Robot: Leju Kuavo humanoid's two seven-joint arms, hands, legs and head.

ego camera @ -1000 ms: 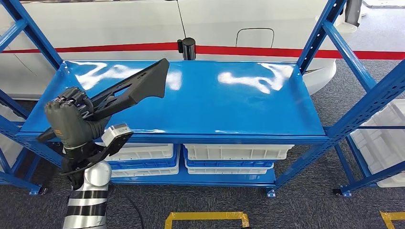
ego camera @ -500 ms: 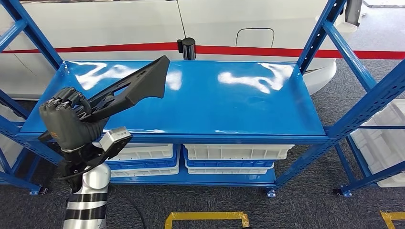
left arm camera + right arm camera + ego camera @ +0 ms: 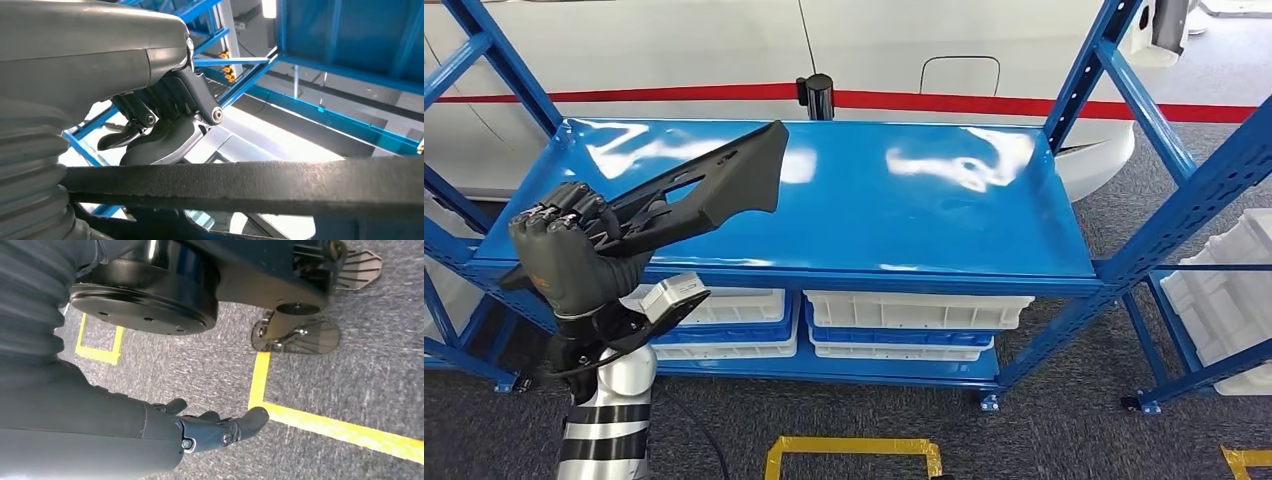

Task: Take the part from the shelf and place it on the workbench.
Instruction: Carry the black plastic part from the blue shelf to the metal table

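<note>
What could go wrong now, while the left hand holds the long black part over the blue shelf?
1. The left hand grips the black part at one end, so the long free end may tilt down or slip.
2. The free end hangs over the shelf top, between the blue uprights; it might hit an upright if swung out sideways.

One black part, several white bins.

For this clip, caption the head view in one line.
Left hand grips the black part, lifted over the blue shelf.
</note>
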